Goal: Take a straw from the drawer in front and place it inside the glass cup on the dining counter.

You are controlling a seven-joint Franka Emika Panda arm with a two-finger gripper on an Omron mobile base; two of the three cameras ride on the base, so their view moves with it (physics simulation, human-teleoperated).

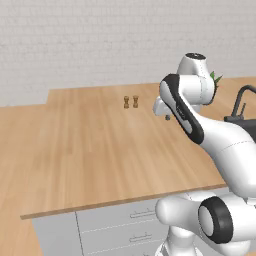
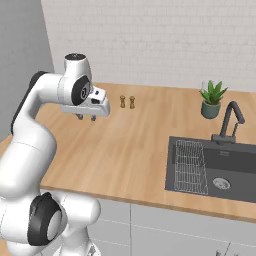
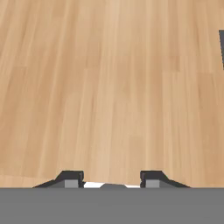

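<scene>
My gripper (image 2: 86,118) hangs a little above the light-brown wood dining counter (image 2: 135,150), fingers pointing down. It also shows behind the forearm (image 1: 168,117). In the hand view its two dark fingertips (image 3: 70,179) stand apart with nothing between them, over bare planks (image 3: 109,87). Grey drawer fronts with slim bar handles (image 1: 125,216) sit shut under the counter's near edge; which one is the task's drawer I cannot tell. The straw is hidden and the glass cup is out of view.
Two small brown shakers (image 2: 127,102) stand mid-counter, beyond the gripper. A potted plant (image 2: 212,100) sits at the back right. A dark sink (image 2: 220,170) with a black faucet (image 2: 230,120) lies to the right. A white brick wall closes the back.
</scene>
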